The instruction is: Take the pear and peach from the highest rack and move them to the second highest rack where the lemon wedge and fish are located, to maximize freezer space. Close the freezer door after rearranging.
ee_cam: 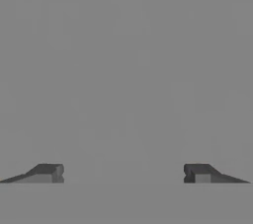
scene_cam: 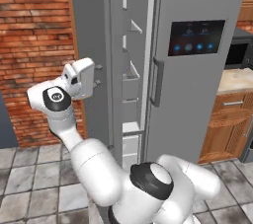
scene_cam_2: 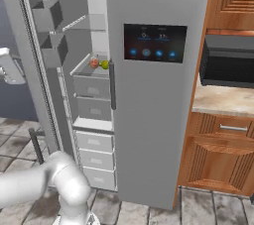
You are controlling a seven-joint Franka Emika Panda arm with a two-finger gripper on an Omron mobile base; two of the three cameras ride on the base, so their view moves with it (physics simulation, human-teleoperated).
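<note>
We see the two-finger tool [ee_cam: 123, 172] in the hand view with its dark fingertips [ee_cam: 47, 172] set wide apart and nothing between them, facing a plain grey surface close ahead. In the left base view the white hand sits against the outer face of the tall grey freezer door [scene_cam: 91, 45], which stands open. Through the right base view we make out a small reddish round peach [scene_cam_2: 94, 62] and a yellow-green pear [scene_cam_2: 104, 64] side by side on a clear, glass-like rack [scene_cam_2: 84, 69] inside the freezer — just above the grey drawers [scene_cam_2: 92, 86]. The neighbouring grey fridge door [scene_cam_2: 149, 85] with its dark touch panel [scene_cam_2: 155, 43] is shut.
</note>
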